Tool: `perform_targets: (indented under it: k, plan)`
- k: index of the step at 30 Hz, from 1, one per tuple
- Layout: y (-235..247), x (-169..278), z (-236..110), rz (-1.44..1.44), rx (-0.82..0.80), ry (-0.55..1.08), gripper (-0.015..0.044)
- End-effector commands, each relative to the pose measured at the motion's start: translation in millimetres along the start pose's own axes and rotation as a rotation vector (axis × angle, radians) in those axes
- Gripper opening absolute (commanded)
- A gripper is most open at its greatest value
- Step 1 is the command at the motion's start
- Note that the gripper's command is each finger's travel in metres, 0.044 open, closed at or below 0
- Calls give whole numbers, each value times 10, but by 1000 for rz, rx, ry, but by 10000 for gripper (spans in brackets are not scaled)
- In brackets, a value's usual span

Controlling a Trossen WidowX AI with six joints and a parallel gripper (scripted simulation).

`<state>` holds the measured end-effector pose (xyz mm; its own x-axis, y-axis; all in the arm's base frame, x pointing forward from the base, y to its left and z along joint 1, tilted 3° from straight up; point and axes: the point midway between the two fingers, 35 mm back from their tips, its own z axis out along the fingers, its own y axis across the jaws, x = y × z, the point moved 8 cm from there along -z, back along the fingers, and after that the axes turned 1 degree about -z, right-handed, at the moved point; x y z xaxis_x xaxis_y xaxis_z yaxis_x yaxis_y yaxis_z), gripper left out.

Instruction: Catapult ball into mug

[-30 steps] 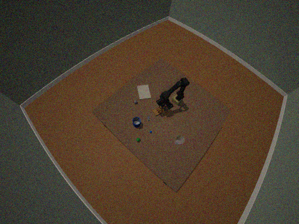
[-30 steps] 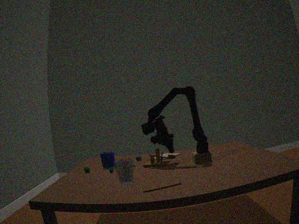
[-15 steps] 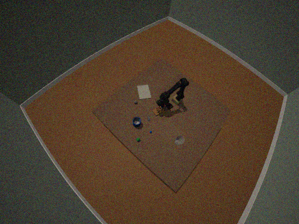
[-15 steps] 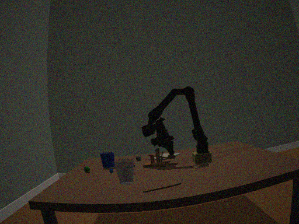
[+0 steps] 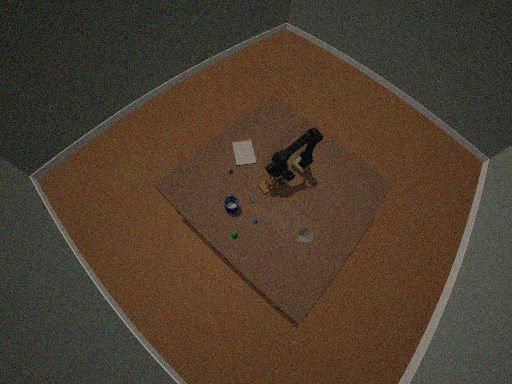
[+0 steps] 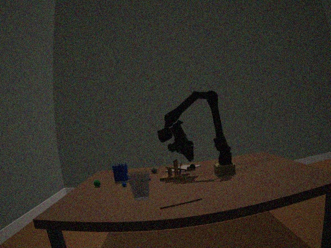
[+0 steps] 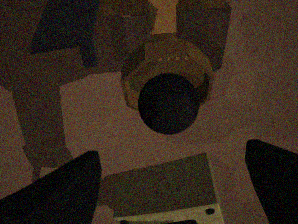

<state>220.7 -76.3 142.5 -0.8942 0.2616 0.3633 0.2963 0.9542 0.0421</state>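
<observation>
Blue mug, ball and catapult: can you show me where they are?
blue mug [image 5: 231, 204]: top view, on its rim.
ball [image 7: 170, 104]: wrist view, middle of the dark ball.
catapult [image 6: 177, 174]: exterior view, on its wooden frame.
</observation>
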Motion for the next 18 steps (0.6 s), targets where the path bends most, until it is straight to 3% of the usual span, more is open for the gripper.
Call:
perform_targets:
  k: [1, 4, 5, 6, 18]
  plan:
    - [5, 232, -551, -3, 7, -96, 394]
    - [11, 409, -790, -3, 10, -124, 440]
    - [8, 244, -608, 2, 5, -108, 440]
    - [6, 203, -635, 0, 6, -126, 440]
    - [-7, -663, -1301, -42, 27, -527, 440]
